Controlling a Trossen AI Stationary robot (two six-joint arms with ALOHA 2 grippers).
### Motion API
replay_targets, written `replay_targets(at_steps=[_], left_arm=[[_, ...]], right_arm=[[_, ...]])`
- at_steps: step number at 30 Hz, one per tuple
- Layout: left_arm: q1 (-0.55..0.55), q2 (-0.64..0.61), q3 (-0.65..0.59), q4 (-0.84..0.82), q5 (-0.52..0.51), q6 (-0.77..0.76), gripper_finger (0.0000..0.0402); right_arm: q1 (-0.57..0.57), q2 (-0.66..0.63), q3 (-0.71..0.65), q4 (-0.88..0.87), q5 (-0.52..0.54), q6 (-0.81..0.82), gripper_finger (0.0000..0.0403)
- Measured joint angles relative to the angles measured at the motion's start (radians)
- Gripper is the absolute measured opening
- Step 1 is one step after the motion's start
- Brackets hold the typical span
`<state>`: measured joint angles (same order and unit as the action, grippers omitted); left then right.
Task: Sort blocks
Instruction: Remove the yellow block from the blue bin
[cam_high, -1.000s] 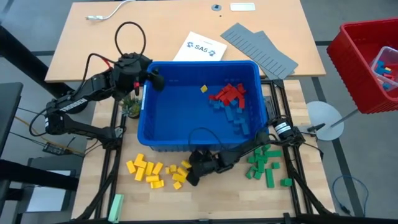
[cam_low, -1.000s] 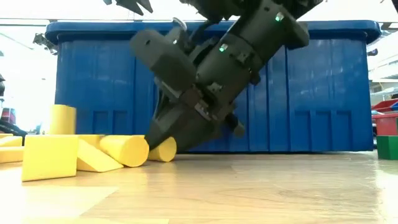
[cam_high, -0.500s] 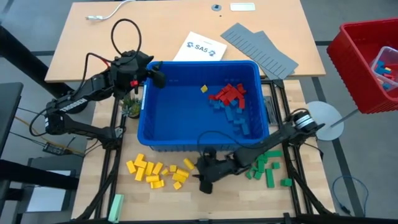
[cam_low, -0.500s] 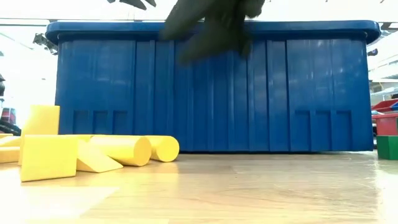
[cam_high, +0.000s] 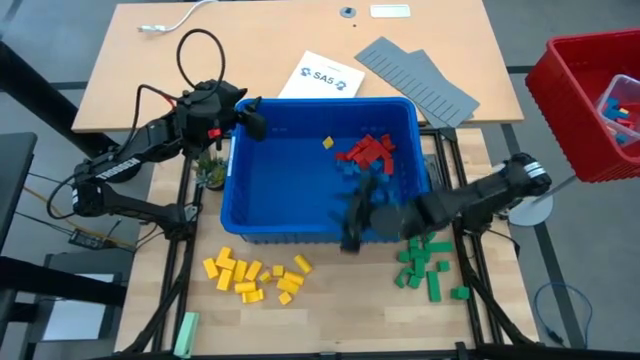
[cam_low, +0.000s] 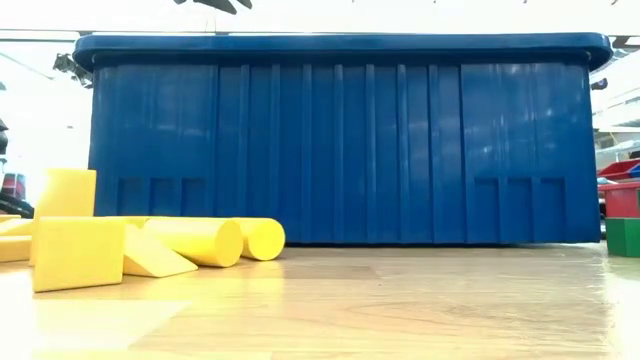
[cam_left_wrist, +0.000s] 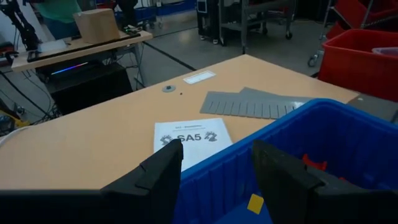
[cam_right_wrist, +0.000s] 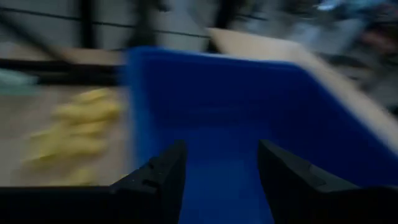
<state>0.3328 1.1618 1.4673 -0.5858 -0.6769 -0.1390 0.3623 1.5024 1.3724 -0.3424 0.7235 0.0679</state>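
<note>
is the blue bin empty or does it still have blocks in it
Not empty. The blue bin holds a cluster of red blocks, blue blocks and one yellow block toward its right side; its left half is bare.

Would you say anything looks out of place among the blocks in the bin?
Yes: one yellow block lies alone inside the blue bin, beside the red blocks and blue blocks, while the other yellow blocks lie outside.

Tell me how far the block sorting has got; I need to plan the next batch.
Done: yellow blocks and green blocks piled in front of the blue bin. In hand: nothing; the right tool, open, is at the bin's front wall. Left: red blocks, blue ones and one yellow inside.
</note>
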Motion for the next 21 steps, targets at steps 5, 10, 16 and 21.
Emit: replay_targets(at_steps=[5,10,16,21], left_arm=[[0.000,0.000,0.000,0.000,0.000,0.000,0.0202],[0.000,0.000,0.000,0.000,0.000,0.000,0.0202],[0.000,0.000,0.000,0.017,0.000,0.000,0.0202],[0.000,0.000,0.000,0.020,0.000,0.000,0.0202]], right_arm=[[-0.216,-0.026,0.000,0.008,0.012,-0.042,0.0179],[-0.435,-0.006,0.000,0.013,-0.108,-0.009,0.0181],[-0.608,0.015,0.001,0.111,-0.118,-0.016,0.0179],[-0.733,0.055,-0.001,0.030,-0.306,0.126,0.0196]])
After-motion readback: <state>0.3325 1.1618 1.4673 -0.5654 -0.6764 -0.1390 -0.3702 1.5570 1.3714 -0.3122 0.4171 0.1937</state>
